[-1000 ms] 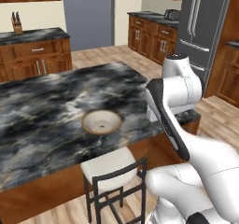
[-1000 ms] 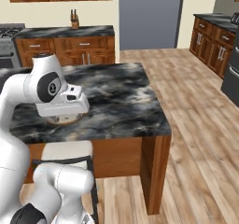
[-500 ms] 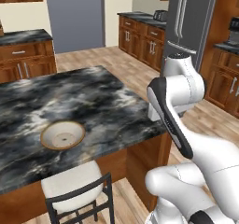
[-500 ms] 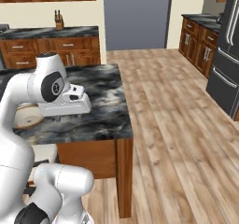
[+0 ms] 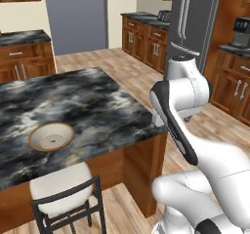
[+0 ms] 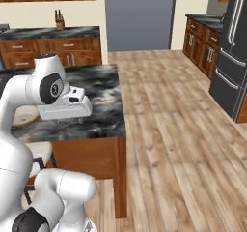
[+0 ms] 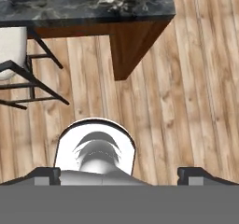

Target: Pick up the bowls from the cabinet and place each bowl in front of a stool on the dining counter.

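Resting cream-beige bowl (image 5: 51, 136) on marbled dining counter (image 5: 97, 96)

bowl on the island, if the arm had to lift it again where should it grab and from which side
Judging by its pose, take the bowl by its pale rim, coming straight down from above. It sits upright and open on the dining counter, wide and shallow, so only the thin rim suits two fingers. The rim section facing the stool looks nearest.
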{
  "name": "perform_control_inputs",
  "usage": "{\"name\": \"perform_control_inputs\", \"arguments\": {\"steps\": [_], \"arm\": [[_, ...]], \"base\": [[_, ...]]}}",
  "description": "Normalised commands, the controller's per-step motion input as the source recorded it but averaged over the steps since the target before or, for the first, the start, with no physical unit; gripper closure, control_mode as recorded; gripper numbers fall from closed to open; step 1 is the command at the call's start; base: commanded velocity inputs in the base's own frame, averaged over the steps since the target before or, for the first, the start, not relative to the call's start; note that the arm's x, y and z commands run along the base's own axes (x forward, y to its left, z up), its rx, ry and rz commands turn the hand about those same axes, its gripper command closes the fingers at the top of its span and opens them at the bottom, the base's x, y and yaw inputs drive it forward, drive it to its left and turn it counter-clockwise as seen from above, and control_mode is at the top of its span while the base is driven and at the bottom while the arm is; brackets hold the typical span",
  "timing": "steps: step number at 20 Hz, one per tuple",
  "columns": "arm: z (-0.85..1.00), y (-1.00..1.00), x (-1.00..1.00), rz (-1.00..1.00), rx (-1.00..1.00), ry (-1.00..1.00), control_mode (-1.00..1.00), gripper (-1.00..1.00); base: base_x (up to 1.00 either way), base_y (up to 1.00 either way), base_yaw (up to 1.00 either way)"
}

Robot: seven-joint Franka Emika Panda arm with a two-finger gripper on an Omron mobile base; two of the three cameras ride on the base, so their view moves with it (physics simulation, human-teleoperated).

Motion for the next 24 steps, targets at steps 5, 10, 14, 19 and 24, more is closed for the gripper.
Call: {"name": "perform_control_inputs", "arguments": {"steps": [5,10,14,19,24], "arm": [[0.00,0.00,0.00,0.00,0.00,0.00,1.00,-1.00],[0.00,0.00,0.00,0.00,0.00,0.00,1.00,-1.00],[0.00,0.00,0.00,0.00,0.00,0.00,1.00,-1.00],[0.00,0.00,0.00,0.00,0.00,0.00,1.00,-1.00],[0.00,0.00,0.00,0.00,0.00,0.00,1.00,-1.00]], "base": [[-0.90,-0.96,0.07],[0.86,-0.85,-0.12],[1.00,-0.99,-0.01],[1.00,-0.97,0.12],[1.00,-0.79,0.24]]}}
